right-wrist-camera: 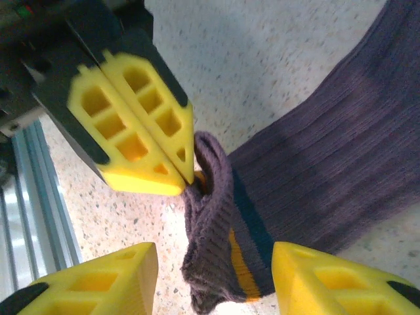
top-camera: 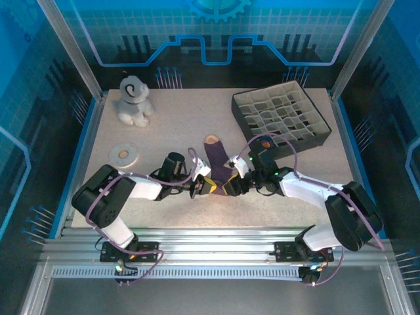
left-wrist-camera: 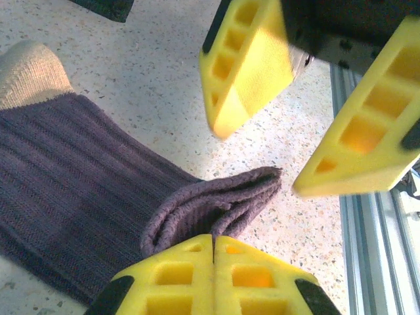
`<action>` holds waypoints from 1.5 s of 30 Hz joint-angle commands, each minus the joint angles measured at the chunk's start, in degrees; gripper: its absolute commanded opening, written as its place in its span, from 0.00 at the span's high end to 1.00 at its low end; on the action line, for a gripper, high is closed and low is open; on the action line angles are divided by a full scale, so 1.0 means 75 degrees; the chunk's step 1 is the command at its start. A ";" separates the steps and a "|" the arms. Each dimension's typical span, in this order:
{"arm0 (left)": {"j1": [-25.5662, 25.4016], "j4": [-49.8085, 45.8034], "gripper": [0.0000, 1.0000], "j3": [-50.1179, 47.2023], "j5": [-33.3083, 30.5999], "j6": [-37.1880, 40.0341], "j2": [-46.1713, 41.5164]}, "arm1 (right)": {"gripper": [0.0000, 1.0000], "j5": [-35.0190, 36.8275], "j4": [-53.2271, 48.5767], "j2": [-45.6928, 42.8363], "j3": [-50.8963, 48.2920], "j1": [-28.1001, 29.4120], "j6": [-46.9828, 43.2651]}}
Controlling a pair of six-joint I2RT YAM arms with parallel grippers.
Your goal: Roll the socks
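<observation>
The top camera looks down from above and behind the arms (top-camera: pixel 147 189), taking in the whole tabletop (top-camera: pixel 170 131). Each wrist camera hangs close over its near middle. One faces right past the left claw (left-wrist-camera: pixel 213 239), the other left past the right claw (right-wrist-camera: pixel 213 256). Both share the folded sock (left-wrist-camera: pixel 216 203) and the opposite claw.

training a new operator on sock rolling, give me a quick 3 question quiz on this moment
1. True or false: the left gripper is shut on the folded cuff of the socks.
2. Pick one. At that cuff, the right gripper is: A shut on it; B open, straddling it; C open, far from it.
3. Fill in: the toe pointing away from the arms is ___ coloured.
Key: 1 true; 2 B; 3 tan.
</observation>
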 commanded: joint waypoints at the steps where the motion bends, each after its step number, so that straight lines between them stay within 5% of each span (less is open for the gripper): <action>1: -0.0040 0.0005 1.00 0.0169 0.0069 -0.0229 0.0189 | 0.50 -0.0478 0.0210 -0.0091 -0.0064 -0.0104 0.0139; 13: -0.0015 -0.0148 1.00 0.0341 0.0072 -0.0600 0.0468 | 0.44 -0.0714 0.0280 0.0716 0.0094 0.0172 -0.0005; 26: 0.0262 0.0230 1.00 0.0330 0.0173 -0.1068 0.0494 | 0.49 -0.0290 -0.0269 0.0997 0.0334 0.0673 -0.0604; 31: 0.0324 0.0280 1.00 0.0292 0.0202 -0.1118 0.0398 | 0.56 0.0207 -0.0572 0.1202 0.0600 0.1011 -0.0900; 39: 0.0423 0.0367 1.00 0.0235 0.0228 -0.1183 0.0332 | 0.87 0.1065 -0.0635 0.1170 0.0641 0.1247 -0.1002; 45: 0.0475 0.1371 0.93 -0.0178 0.0332 -0.1204 0.0177 | 0.98 0.1730 -0.0663 0.0750 0.0425 0.1267 -0.1134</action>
